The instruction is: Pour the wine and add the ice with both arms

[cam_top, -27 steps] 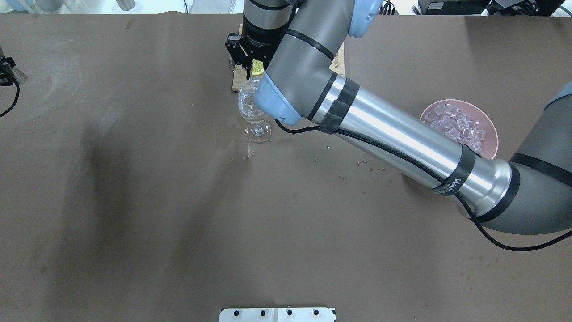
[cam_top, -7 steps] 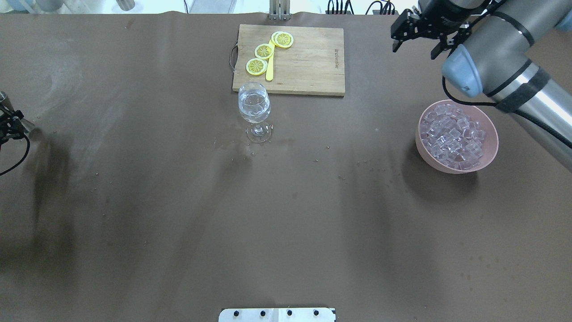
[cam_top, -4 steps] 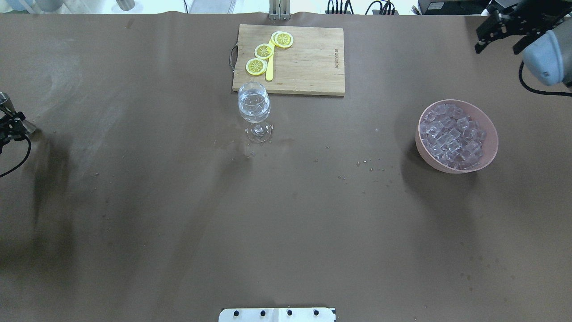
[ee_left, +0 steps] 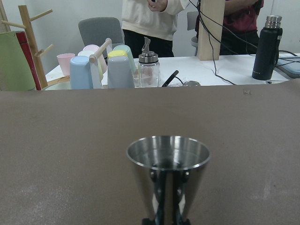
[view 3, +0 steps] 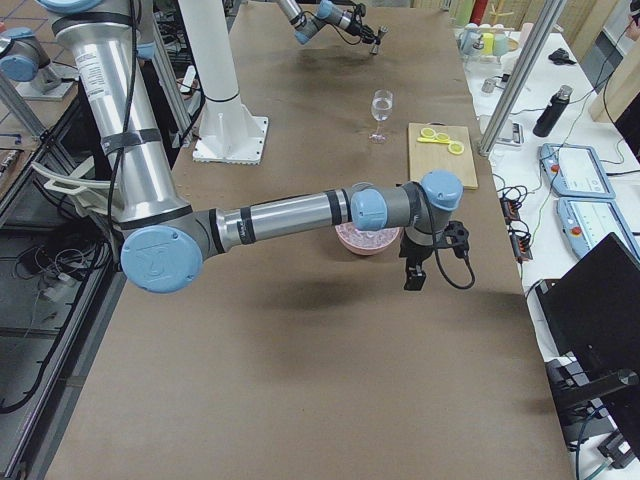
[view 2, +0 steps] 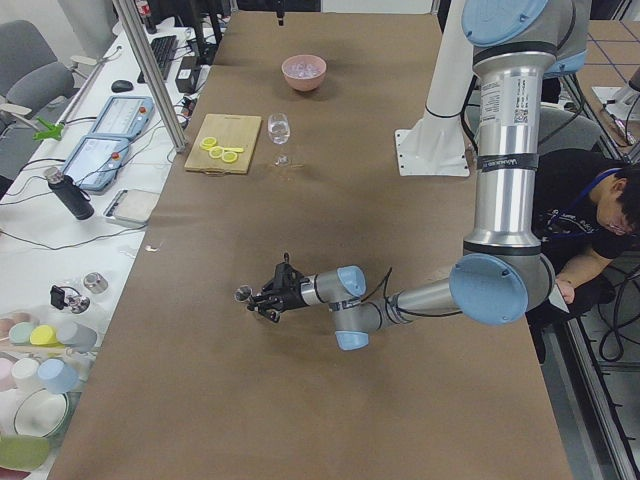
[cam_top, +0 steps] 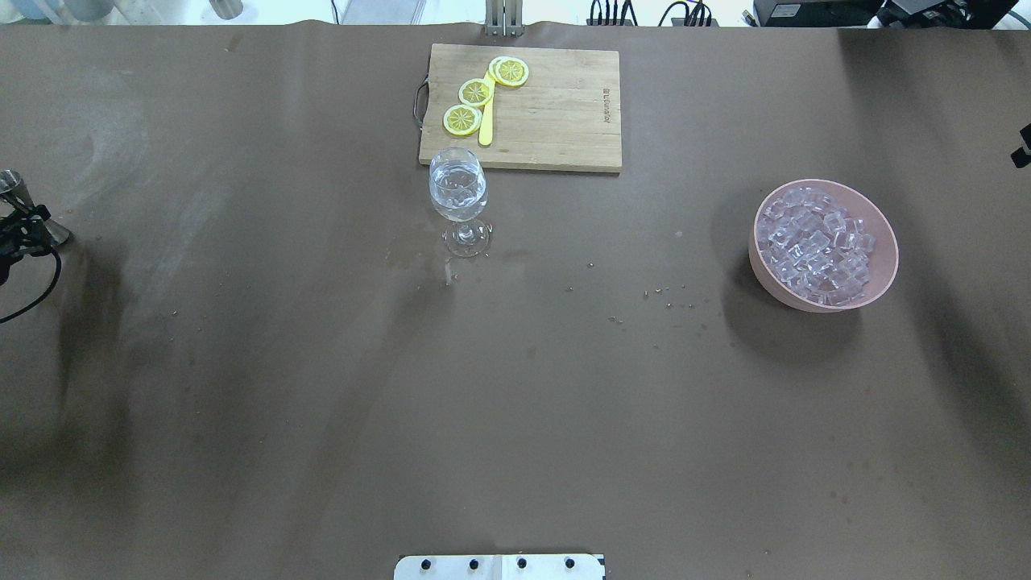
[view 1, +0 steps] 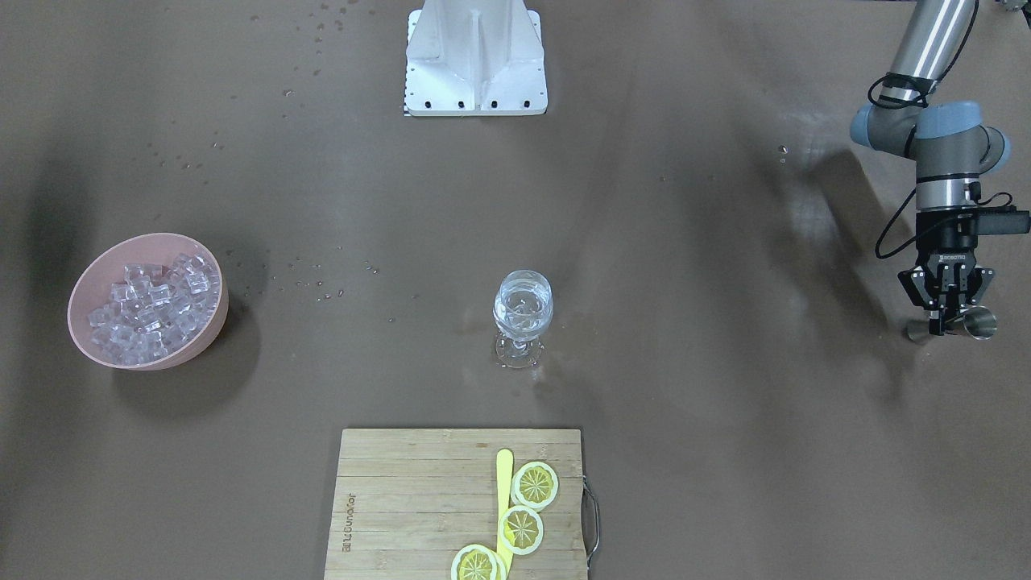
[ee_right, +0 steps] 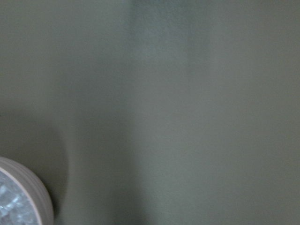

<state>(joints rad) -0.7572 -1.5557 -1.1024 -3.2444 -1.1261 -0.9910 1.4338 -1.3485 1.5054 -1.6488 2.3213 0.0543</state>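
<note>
Left end effector grips a steel jigger upright by its waist, probably ready for tipping. Ice sits heaped in a pink bowl beside the right end effector, which is open and empty.

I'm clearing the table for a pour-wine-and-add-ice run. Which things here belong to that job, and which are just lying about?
Belong to the job:
- wine glass
- ice in the pink bowl
- metal jigger, gripped by the left gripper

Just lying about:
- cutting board
- lemon slices on the board
- yellow stick beside the slices
</note>
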